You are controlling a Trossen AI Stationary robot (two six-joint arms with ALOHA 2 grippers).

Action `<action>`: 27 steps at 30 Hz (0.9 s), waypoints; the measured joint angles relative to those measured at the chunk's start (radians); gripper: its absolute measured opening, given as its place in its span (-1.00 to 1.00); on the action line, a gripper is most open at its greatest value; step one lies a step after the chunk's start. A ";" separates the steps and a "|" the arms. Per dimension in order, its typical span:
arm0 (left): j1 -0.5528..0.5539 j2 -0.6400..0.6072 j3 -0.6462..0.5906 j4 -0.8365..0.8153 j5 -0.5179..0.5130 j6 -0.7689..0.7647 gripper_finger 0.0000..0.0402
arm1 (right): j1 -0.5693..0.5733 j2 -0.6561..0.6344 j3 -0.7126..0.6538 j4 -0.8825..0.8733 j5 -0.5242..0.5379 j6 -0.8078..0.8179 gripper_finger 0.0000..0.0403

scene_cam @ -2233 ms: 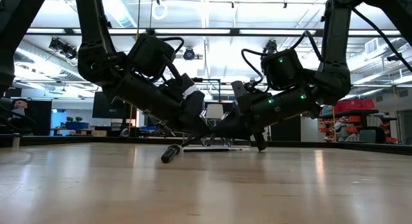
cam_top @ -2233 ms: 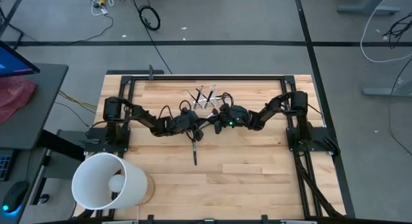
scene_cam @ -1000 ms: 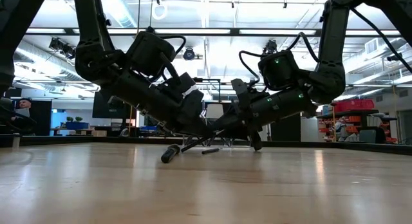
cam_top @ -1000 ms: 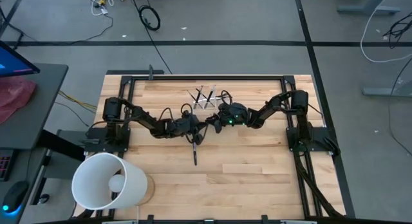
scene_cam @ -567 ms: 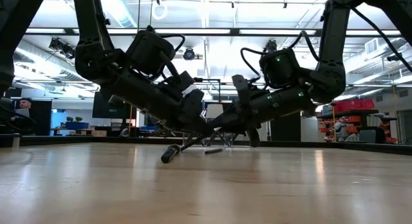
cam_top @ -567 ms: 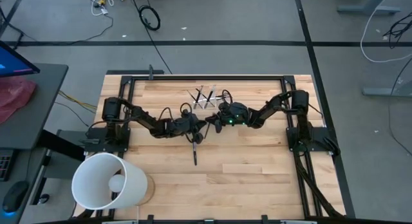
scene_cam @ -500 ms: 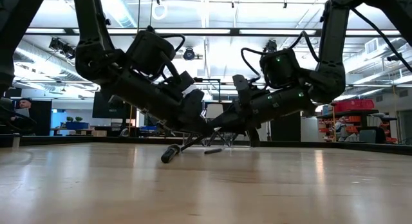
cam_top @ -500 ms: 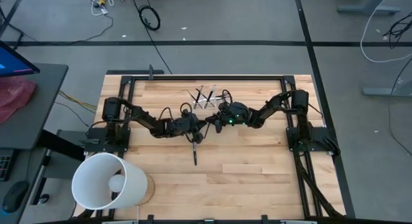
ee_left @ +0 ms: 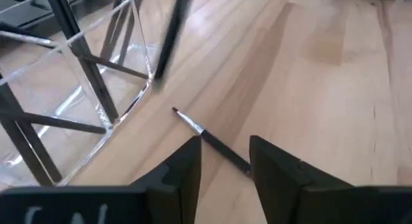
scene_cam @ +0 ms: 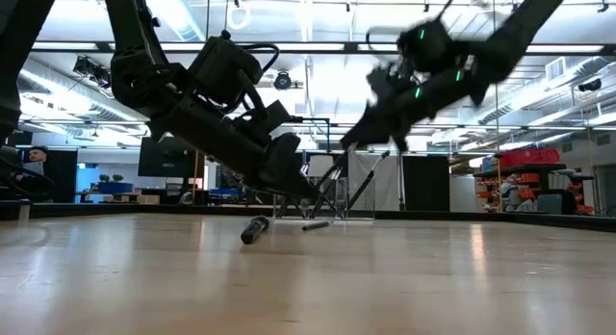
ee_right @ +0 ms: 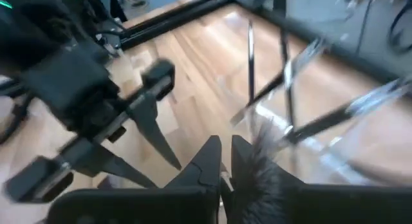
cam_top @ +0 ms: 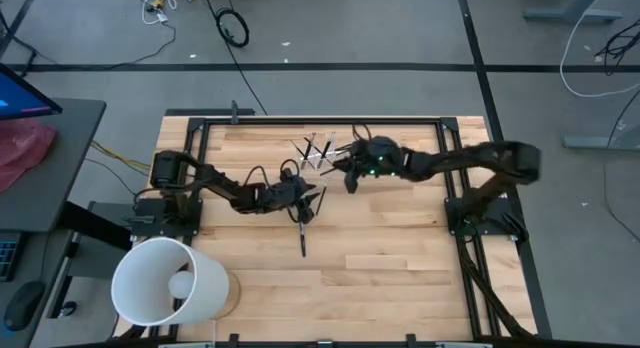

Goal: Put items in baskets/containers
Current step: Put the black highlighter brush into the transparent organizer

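Near the bench's (cam_top: 400,248) far edge, a clear plastic holder (cam_top: 318,151) stands with several makeup brushes (cam_top: 312,148) leaning crossed in it. Just beside it, the right gripper (cam_top: 349,172) hangs raised above the wood, clenched on a dark bristly brush (ee_right: 261,169). Low over the bench, the left gripper (cam_top: 309,204) sits with fingers (ee_left: 185,174) parted, a thin silver-ferruled brush (ee_left: 209,140) lying on the wood between them. Closer in lies a thicker dark brush (cam_top: 303,238), and a white bucket (cam_top: 165,283) sits at the near left corner.
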 joint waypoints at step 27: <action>0.002 -0.001 -0.001 -0.018 0.001 -0.062 -0.33 | -0.060 0.087 0.377 -0.701 0.224 -0.274 -0.88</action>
